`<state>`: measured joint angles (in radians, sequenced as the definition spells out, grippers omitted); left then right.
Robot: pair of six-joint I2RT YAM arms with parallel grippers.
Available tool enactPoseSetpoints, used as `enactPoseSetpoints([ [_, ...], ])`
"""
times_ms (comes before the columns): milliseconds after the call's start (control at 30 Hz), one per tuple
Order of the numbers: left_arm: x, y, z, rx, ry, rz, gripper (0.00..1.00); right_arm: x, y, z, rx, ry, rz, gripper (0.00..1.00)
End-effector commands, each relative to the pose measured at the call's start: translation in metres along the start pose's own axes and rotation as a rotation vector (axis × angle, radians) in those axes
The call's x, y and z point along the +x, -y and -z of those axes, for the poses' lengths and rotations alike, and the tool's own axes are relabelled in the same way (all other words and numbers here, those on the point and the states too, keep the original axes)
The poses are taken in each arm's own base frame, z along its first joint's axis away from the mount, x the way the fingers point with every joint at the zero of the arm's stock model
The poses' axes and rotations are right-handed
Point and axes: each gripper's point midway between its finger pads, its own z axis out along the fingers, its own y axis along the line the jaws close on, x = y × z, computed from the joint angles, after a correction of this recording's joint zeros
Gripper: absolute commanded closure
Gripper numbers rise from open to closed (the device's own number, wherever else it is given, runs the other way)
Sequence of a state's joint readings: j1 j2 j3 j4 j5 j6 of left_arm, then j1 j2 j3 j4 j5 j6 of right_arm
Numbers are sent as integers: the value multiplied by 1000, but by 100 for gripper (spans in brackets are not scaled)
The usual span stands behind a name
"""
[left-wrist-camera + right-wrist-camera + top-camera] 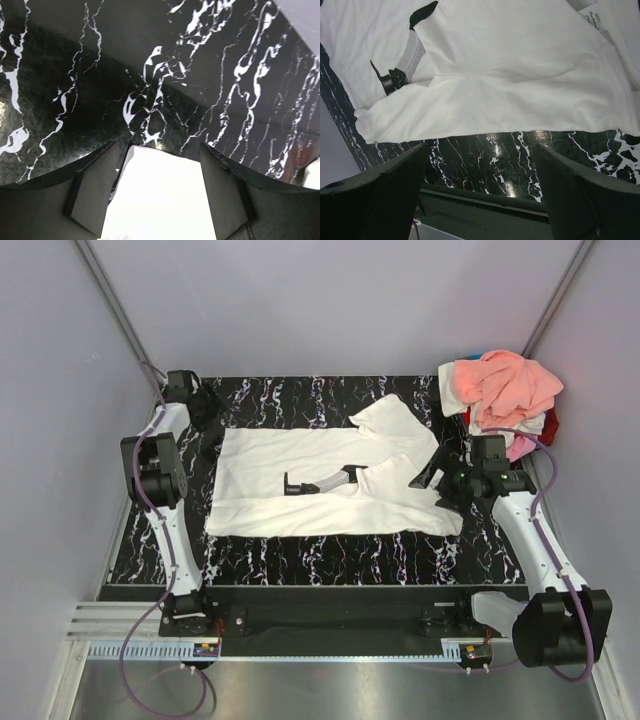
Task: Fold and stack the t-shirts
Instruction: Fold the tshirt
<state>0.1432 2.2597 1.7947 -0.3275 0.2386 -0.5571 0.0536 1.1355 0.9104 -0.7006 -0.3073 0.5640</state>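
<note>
Folding is barely beginning, 0 stacked: the white t-shirt [300, 490] is lying spread mid-table [300, 550], the heaped shirts [505, 390] waiting at its far-right corner. My left gripper [160, 146] is standing wide around the white shirt's far-left corner, and my right gripper [480, 150] is hovering wide and empty at its near-right edge.

A robot lab cell — bare grey walls [330, 300] enclosing a black marbled table [320, 560] on aluminium rails [300, 648].

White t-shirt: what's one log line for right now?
white t-shirt: spread out | left hand: open at its corner | right hand: open near its edge | other shirts: piled
</note>
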Motion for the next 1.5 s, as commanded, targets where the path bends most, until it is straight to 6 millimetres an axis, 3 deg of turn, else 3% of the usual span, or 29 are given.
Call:
enactPoseSetpoints([
  [0, 15, -8, -13, -44, -47, -37, 29, -5, -14, 12, -57, 39, 61, 5],
  [100, 28, -8, -19, -77, -86, -62, 31, -3, -11, 15, -45, 38, 66, 5],
  [400, 45, -7, -15, -123, -113, -77, 40, -2, -14, 24, -51, 52, 70, 5],
  [500, 45, -5, -15, -126, -112, -86, 47, -3, -14, 25, -50, 56, 70, 5],
  [600, 45, -5, -15, -119, -107, -87, 56, -5, -15, 22, -55, 58, 63, 5],
  [867, 44, -3, -15, -98, -102, -98, 99, -36, -26, -3, -26, 23, 90, 6],
  [1133, 41, -1, -9, -85, -86, -86, 100, -54, -35, -9, -24, 34, 97, 6],
  [1267, 32, 3, 17, -110, -71, -70, 100, -67, -38, -15, -5, 36, 99, 5],
  [1300, 42, -1, 20, -120, -89, -64, 100, -76, -43, -20, -3, 33, 100, 5],
  [1367, 41, 4, 35, -118, -69, -53, 100, -88, -49, -28, 0, 30, 96, 5],
  [1400, 54, -5, 37, -135, -94, -35, 100, -103, -54, -39, 10, 31, 96, 5],
  [1467, 55, 2, 47, -104, -78, -5, 100, -122, -52, -53, 54, 41, 96, 5],
])
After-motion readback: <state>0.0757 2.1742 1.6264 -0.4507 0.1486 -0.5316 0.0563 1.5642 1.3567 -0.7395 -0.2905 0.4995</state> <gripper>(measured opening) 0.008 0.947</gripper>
